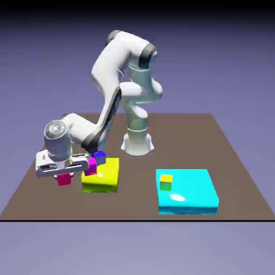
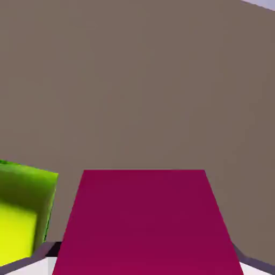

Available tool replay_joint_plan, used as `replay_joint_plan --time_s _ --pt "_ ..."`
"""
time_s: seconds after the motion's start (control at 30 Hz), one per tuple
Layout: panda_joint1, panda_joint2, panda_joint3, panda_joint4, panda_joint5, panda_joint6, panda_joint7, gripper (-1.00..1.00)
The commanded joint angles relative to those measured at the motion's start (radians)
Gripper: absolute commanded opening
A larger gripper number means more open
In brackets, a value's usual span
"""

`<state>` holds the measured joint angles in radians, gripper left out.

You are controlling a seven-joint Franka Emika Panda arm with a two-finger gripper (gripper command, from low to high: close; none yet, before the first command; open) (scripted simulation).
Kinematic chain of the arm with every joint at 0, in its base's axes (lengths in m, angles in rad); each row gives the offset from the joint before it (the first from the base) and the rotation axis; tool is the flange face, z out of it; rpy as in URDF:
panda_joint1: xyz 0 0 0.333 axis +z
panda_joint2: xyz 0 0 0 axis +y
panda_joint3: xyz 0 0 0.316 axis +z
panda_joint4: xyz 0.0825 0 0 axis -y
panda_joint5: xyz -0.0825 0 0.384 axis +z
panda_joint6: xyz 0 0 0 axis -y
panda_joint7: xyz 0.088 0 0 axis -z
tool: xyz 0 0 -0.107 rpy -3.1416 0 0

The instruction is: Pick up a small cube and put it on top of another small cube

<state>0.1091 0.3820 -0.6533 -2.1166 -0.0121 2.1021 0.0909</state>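
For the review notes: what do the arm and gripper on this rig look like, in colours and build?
The arm is glossy white, made of rounded segments with dark grey bands at the joints, on a white flared base. The gripper has a white crossbar body below a grey round wrist cap. Its finger tips are small and grey. No cables or markings show.

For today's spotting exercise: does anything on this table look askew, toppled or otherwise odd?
Nothing stands out. The gripper holds the crimson cube squarely, beside the yellow-green block.
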Motion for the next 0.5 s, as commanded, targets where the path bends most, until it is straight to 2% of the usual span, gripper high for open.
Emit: replay_joint_plan --time_s 0.0,0.3,0.37,0.47 --pt "-0.008 -0.036 0.008 -0.012 -0.016 -0.026 0.045 -1.00" --pt "-0.035 -0.340 0.093 -0.122 -0.144 -0.265 0.385 -1.00" --pt "-0.009 -0.343 0.105 -0.129 -0.155 -0.273 0.372 -1.00" --pt "-0.023 -0.296 0.102 -0.215 -0.145 -0.142 0.364 -1.00"
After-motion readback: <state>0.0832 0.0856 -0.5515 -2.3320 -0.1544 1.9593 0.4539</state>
